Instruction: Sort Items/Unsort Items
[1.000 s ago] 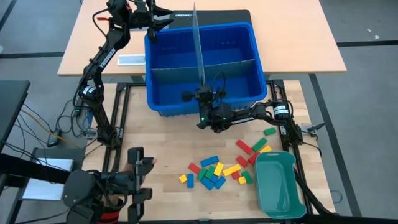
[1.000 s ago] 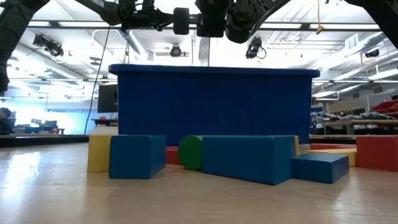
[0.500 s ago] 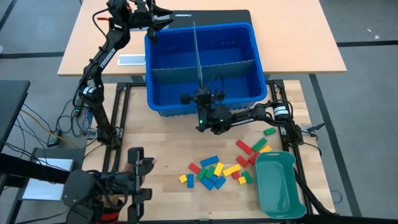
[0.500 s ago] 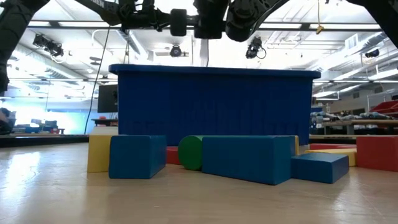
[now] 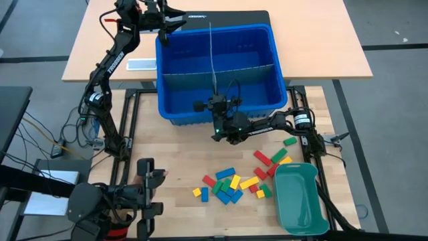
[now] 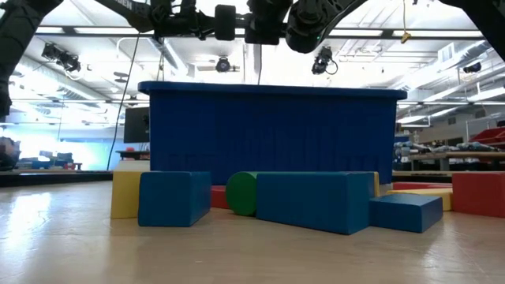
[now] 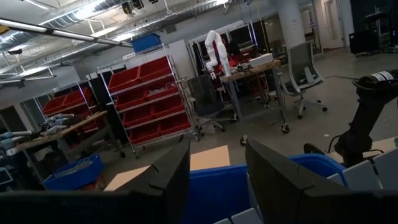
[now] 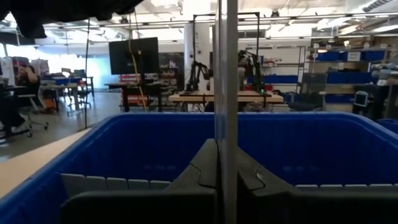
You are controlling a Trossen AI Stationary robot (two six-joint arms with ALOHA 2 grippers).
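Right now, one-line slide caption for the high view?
Right hand holds the grey divider sheet upright in the blue bin; blocks lie scattered below.

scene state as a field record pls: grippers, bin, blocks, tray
left gripper: open, empty, at the bin's far-left corner
right gripper: shut on grey divider sheet, held upright on edge over the bin
blue bin: one grey divider already across it, no blocks visible inside
blocks: loose on the wooden table, none sorted
teal tray: empty, right of the blocks
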